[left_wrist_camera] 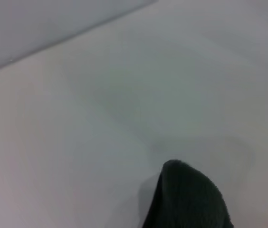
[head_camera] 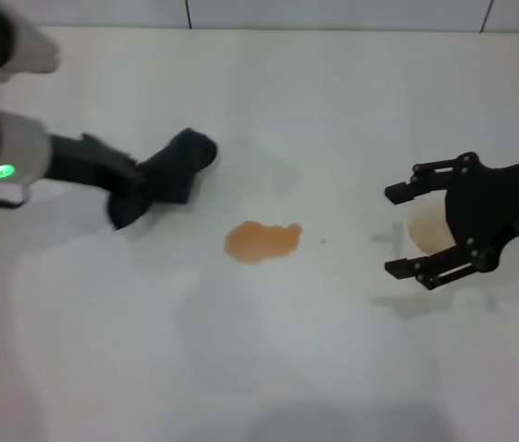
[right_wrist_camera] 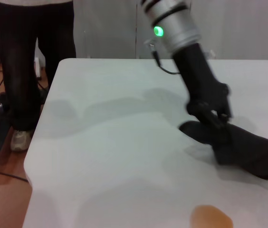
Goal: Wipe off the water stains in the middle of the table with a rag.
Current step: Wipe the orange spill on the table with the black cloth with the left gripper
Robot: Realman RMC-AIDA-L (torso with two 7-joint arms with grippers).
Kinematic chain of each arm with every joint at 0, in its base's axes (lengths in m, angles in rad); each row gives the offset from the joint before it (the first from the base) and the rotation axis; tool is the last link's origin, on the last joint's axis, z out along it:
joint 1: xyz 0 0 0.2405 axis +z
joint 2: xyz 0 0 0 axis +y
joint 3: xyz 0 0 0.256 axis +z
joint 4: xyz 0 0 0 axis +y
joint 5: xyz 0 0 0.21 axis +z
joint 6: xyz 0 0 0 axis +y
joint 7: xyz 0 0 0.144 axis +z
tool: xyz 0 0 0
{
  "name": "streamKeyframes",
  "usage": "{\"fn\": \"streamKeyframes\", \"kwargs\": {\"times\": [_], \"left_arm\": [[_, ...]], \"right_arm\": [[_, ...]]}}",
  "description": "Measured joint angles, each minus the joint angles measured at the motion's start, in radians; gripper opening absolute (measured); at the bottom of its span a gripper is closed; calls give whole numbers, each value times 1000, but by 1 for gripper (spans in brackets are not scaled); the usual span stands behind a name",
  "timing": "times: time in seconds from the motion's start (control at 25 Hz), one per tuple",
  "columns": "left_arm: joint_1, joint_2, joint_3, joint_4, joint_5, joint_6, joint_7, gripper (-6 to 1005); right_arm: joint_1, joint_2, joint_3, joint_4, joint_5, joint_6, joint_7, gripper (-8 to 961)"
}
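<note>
- The water stains [head_camera: 261,241] lay near the middle of the table [head_camera: 269,368] as one orange-brown blotch, with a tiny speck of the same colour [head_camera: 323,242] just beside it on the robot's right. This blotch serves as the landmark below.
- The rag [head_camera: 175,168] was to the robot's left of the blotch and a little farther from the robot, near it but not touching it. The blotch appeared unwiped.
- The left gripper [head_camera: 129,189] was at the rag's near end, its dark fingers buried in the cloth. It appeared clenched on the rag. The exact finger position could not be made out against the dark fabric.
- The free end of the rag drooped in a rounded lump toward the table. Judged from that, the cloth was soft, light and limp, and would fold or trail if dragged by one corner.
- Recommended hold: a bunched part near the middle, so that a broad fold could be pressed flat over the blotch.
- The right gripper [head_camera: 407,230] hovered to the robot's right of the blotch, well apart, with its jaws spread wide and holding something. A pale round thing was held between its jaws, above the table.
- A person's legs [right_wrist_camera: 29,71] stood past the table's edge, to the robot's left.
</note>
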Motion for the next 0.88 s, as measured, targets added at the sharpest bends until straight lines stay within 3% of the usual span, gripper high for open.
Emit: {"fn": "streamKeyframes", "kwargs": {"times": [0.12, 0.28, 0.44, 0.88], "left_arm": [[-86, -4, 40, -103, 5, -74, -6, 97], [-141, -10, 189, -155, -53, -124, -28, 97], [-143, -11, 365, -136, -157, -125, -64, 97], [-120, -16, 654, -104, -297, -137, -157, 98]], "right_arm": [[0, 0, -12, 1, 0, 12, -8, 858], [7, 0, -14, 2, 1, 11, -10, 858], [11, 0, -12, 3, 1, 7, -10, 858], [28, 0, -11, 7, 1, 22, -10, 858]]}}
